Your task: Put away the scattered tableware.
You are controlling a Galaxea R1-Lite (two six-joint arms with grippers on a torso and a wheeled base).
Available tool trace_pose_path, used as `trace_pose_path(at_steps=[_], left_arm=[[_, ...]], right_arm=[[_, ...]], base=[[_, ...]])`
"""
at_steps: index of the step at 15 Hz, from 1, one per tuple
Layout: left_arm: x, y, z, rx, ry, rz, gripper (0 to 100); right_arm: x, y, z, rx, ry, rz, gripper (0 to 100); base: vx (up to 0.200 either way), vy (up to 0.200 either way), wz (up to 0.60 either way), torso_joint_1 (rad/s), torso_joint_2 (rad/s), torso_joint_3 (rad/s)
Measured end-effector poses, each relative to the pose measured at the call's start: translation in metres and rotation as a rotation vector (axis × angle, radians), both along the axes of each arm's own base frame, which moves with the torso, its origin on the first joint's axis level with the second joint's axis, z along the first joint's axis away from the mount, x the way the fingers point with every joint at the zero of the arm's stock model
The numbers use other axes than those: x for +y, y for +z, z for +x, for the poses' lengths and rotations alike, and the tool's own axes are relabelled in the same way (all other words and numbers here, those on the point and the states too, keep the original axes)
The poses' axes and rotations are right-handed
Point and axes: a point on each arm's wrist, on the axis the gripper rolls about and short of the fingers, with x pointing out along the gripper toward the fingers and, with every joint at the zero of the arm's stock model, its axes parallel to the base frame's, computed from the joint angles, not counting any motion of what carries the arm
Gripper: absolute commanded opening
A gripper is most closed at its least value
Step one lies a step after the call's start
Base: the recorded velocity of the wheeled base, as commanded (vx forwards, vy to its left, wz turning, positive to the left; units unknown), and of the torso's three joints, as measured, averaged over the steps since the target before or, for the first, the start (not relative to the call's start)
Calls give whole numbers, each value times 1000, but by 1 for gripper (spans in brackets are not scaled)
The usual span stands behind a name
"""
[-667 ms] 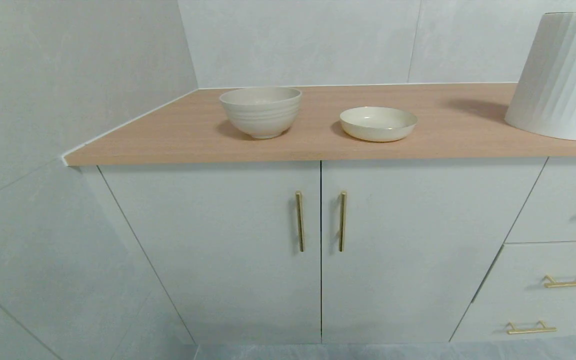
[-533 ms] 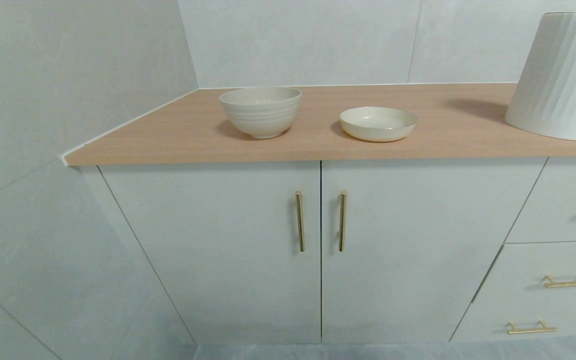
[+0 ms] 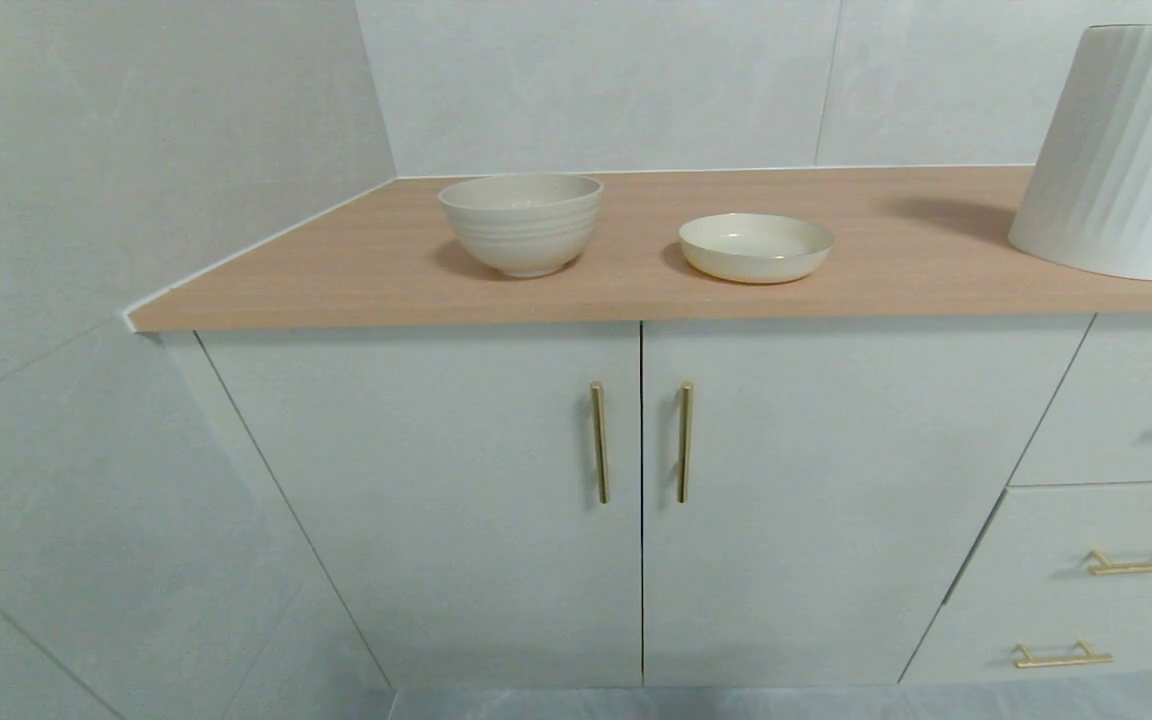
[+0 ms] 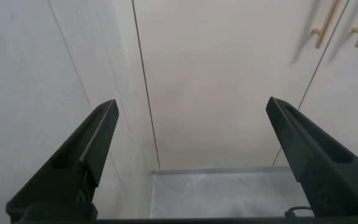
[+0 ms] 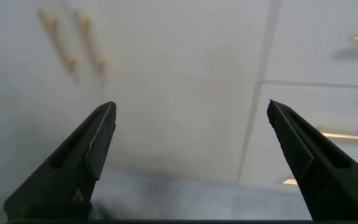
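From the head camera I see the bowl (image 3: 521, 222) on the tabletop (image 3: 336, 272) toward its left end. The dish (image 3: 756, 247) stands to the bowl's right. The two are apart, both upright, and both near the front edge. Farther right a tall white ribbed cylinder (image 3: 1126, 150) stands on the same tabletop, well apart from the dish. Under the tabletop are two shut doors (image 3: 436, 520) with brass handles (image 3: 599, 442) side by side at the centre seam, and drawers (image 3: 1106, 400) lie to their right. A tiled wall (image 3: 136, 150) closes off the left end. My left tool (image 4: 191, 106) is spread wide with nothing between its fingers, held low and facing the left door and a strip of floor (image 4: 216, 193). My right tool (image 5: 191, 106) is just as wide and holds nothing, facing the right door and the drawers. Compared with the earlier head pictures, the bowl, dish and cylinder are exactly where they were.
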Motion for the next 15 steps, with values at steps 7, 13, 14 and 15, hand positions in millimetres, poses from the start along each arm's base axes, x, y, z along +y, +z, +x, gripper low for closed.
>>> trace_pose_path(at_steps=[7, 13, 14, 15], left_arm=[[0, 0, 0, 0, 0, 0, 100], [0, 0, 0, 0, 0, 0, 100], [0, 0, 0, 0, 0, 0, 100], [0, 0, 0, 0, 0, 0, 100]], right_arm=[[49, 64, 174, 295, 330, 11, 100], [145, 58, 266, 389, 652, 66, 100], [153, 53, 274, 395, 662, 65, 100], [161, 47, 282, 385, 672, 66, 100]], base=[[0, 0, 0, 0, 0, 0], [0, 0, 0, 0, 0, 0], [0, 0, 0, 0, 0, 0], [0, 0, 0, 0, 0, 0]])
